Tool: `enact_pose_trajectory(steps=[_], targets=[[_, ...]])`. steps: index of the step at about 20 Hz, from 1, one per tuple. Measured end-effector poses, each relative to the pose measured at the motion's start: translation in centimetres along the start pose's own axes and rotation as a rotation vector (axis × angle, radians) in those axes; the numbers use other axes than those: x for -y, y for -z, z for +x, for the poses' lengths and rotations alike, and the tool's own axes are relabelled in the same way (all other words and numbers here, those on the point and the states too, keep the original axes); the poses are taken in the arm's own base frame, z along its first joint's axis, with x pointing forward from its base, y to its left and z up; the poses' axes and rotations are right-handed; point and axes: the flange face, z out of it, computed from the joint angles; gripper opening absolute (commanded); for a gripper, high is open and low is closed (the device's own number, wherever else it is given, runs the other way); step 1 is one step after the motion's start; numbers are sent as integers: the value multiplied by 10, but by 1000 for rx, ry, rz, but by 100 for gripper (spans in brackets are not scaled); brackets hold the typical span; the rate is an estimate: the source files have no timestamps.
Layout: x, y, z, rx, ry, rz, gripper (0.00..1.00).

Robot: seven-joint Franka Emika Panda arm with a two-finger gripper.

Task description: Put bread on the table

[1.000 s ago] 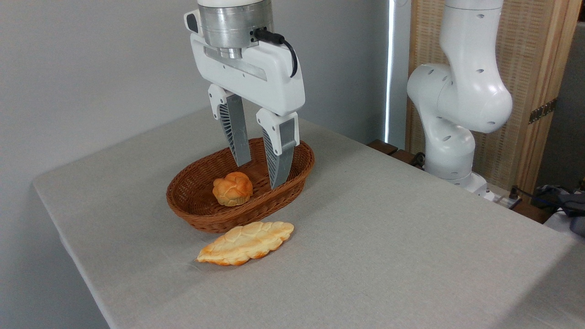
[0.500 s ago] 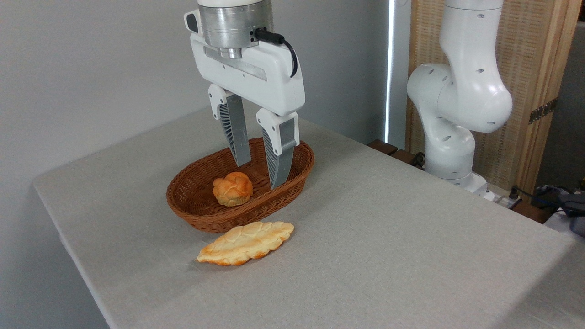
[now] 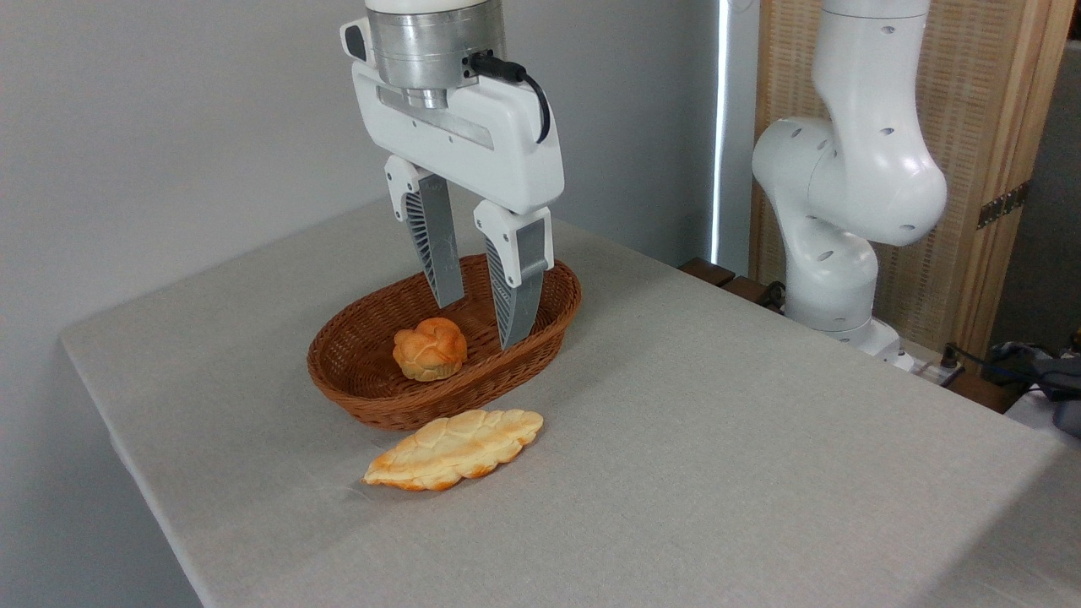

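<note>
Right now the gripper (image 3: 480,325) is hanging open and empty above the basket (image 3: 372,397), needing to shift toward eight o'clock to straddle the bun (image 3: 430,349) lying inside.

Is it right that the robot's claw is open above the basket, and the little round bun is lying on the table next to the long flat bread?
Not quite. The camera view shows the little round bun inside the basket, not on the table. The open gripper above the basket and the long flat bread on the table are right.
</note>
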Motion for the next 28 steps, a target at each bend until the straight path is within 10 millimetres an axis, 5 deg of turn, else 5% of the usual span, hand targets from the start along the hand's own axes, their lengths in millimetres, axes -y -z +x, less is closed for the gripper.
enact_pose_trajectory(steps=[20,28], targets=[[-5,-3,1,20,-4,-19,100],[-19,-9,16,29,5,-28,100]])
